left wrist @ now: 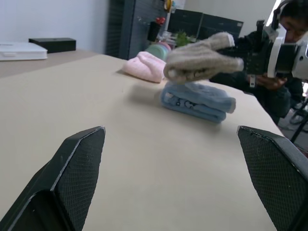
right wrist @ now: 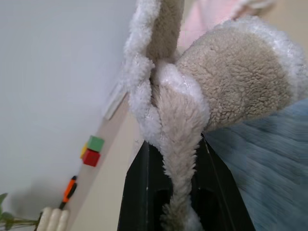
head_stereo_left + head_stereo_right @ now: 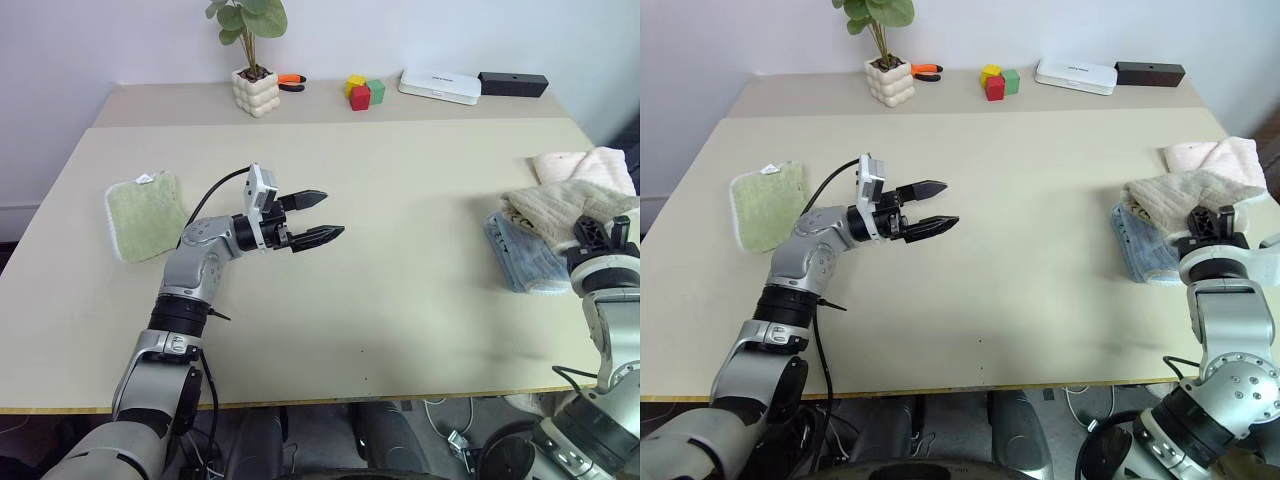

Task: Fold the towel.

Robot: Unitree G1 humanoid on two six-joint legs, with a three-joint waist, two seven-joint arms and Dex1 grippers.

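The beige towel (image 3: pixel 557 206) is bunched and folded at the table's right edge, and part of it lies over a folded blue towel (image 3: pixel 518 262). My right gripper (image 3: pixel 603 232) is shut on its near end. The right wrist view shows the plush cloth (image 2: pixel 231 82) pinched between the two black fingers (image 2: pixel 137 192). My left gripper (image 3: pixel 325 215) hovers open over the middle of the table, pointing right toward the towel, with nothing between its fingers. From the left wrist, the towel (image 1: pixel 204 57) hangs lifted above the blue one.
A pink towel (image 3: pixel 585 165) lies behind the beige one. A small green cloth (image 3: pixel 145 213) is at the left. Along the back stand a potted plant (image 3: pixel 256 90), coloured blocks (image 3: pixel 363 92), a white box (image 3: pixel 440 85) and a black box (image 3: pixel 512 83). A person (image 1: pixel 288 29) sits beyond the right edge.
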